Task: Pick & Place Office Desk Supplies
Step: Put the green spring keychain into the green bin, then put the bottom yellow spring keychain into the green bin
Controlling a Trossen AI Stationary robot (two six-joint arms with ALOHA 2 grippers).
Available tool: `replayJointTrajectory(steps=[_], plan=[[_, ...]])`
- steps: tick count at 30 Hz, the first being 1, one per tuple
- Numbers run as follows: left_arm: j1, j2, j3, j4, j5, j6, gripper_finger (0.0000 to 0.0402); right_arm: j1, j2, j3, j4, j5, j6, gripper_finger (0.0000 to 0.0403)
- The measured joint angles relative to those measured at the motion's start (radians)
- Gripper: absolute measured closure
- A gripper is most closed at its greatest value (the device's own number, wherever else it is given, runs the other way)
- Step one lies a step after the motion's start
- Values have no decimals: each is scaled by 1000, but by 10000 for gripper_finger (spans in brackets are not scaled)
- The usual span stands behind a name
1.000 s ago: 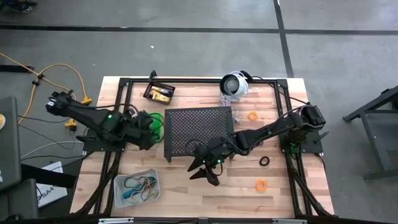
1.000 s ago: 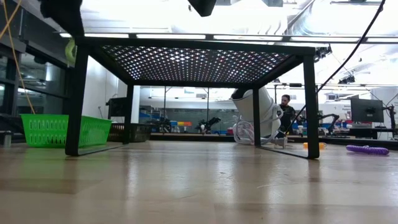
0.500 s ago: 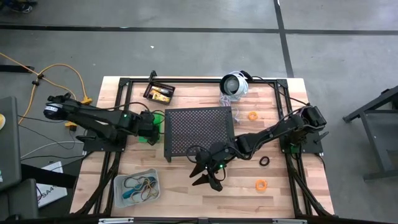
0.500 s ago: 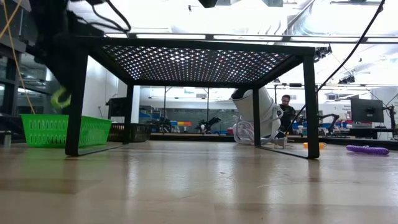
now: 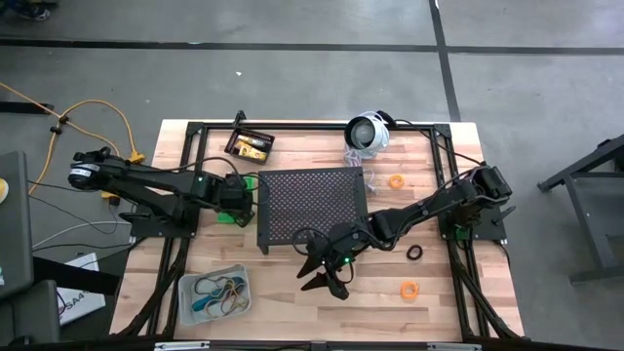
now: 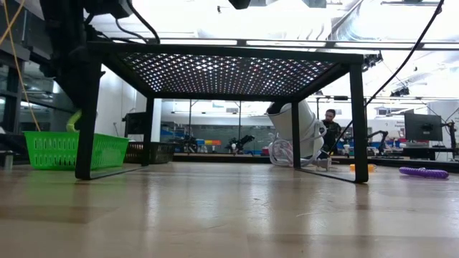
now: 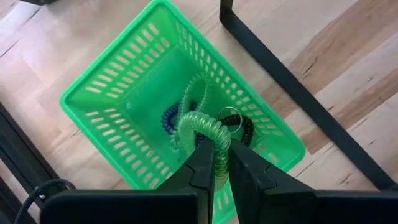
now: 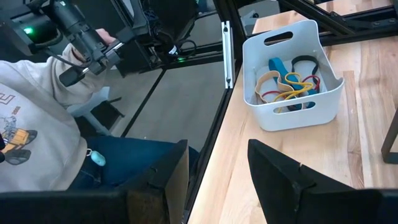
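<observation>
My left gripper (image 7: 219,163) hangs over the green bin (image 7: 118,93), fingers pinching a pale green coil (image 7: 200,127) between their tips. The coil dangles above the bin's inside, where a dark blue coil (image 7: 169,116) and a black coil (image 7: 244,127) already lie on the bottom, with a small clear ring (image 7: 228,116) by them. From above, that gripper (image 5: 237,193) sits just left of the black stand (image 5: 310,207), and the green bin (image 5: 230,214) shows under and beside it. In the low view the coil (image 6: 73,120) hangs just above the bin's rim (image 6: 61,150), beside the stand's leg.

My right gripper (image 5: 327,276) hovers above bare table (image 5: 380,302) in front of the stand, fingers spread and holding nothing. Its wrist view looks past those fingers (image 8: 283,177) to the white bin (image 8: 292,78) near the table's front left corner; it holds tan, red, blue and black bands (image 8: 287,84). A person in a light sweatshirt (image 8: 34,137) sits beyond the table's edge.

The black bin (image 5: 250,145) with yellow tubes stands at the back left. An orange loop (image 5: 397,181) lies right of the stand, a black loop (image 5: 414,253) and another orange loop (image 5: 409,289) lie toward the front right. A purple loop (image 6: 423,173) shows in the low view at the right. The round white device (image 5: 368,133) sits at the back.
</observation>
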Motion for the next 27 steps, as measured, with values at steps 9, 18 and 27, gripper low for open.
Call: replayJointTrajectory(steps=[9, 18, 27], plan=[[0, 0, 0, -1, 1, 18, 348, 0, 0, 0, 0, 0, 0, 250], [0, 0, 0, -1, 1, 22, 321, 0, 0, 0, 0, 0, 0, 250], [0, -24, 15, -12, 14, 74, 320, 0, 0, 0, 0, 0, 0, 250]])
